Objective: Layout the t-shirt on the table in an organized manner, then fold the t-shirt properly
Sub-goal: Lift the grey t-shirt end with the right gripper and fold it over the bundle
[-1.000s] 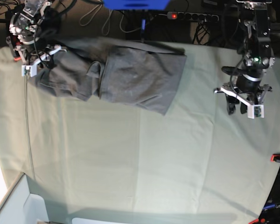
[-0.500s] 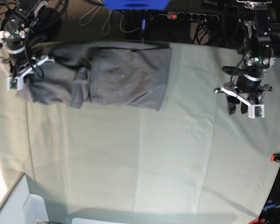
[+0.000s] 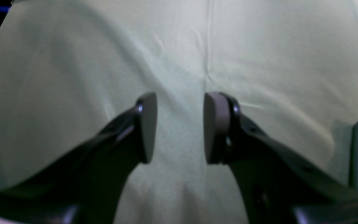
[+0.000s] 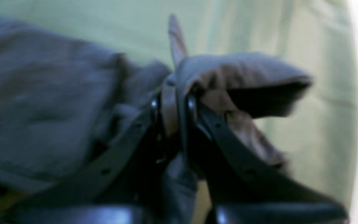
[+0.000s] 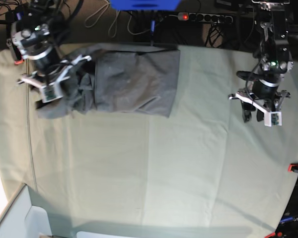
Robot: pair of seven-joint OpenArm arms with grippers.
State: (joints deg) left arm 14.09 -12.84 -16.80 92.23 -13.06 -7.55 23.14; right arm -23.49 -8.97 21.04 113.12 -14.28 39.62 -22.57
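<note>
T-shirt [image 5: 124, 82]: dark grey, bunched, upper left of the table [image 5: 154, 168]. Right gripper [image 4: 174, 105]: clamped on a fold of its cloth. Left gripper [image 3: 179, 127]: jaws parted, empty, upper right.

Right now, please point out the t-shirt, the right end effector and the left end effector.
t-shirt [image 5: 134, 79]: base view, flat grey body panel.
right end effector [image 4: 174, 105]: right wrist view, fingertips clamped on cloth.
left end effector [image 3: 179, 127]: left wrist view, gap between pads.

Matt grey cloth t-shirt [image 5: 129, 79], pale creased cloth table [image 5: 164, 163], seemingly glossy plastic fingers [image 3: 148, 124].
</note>
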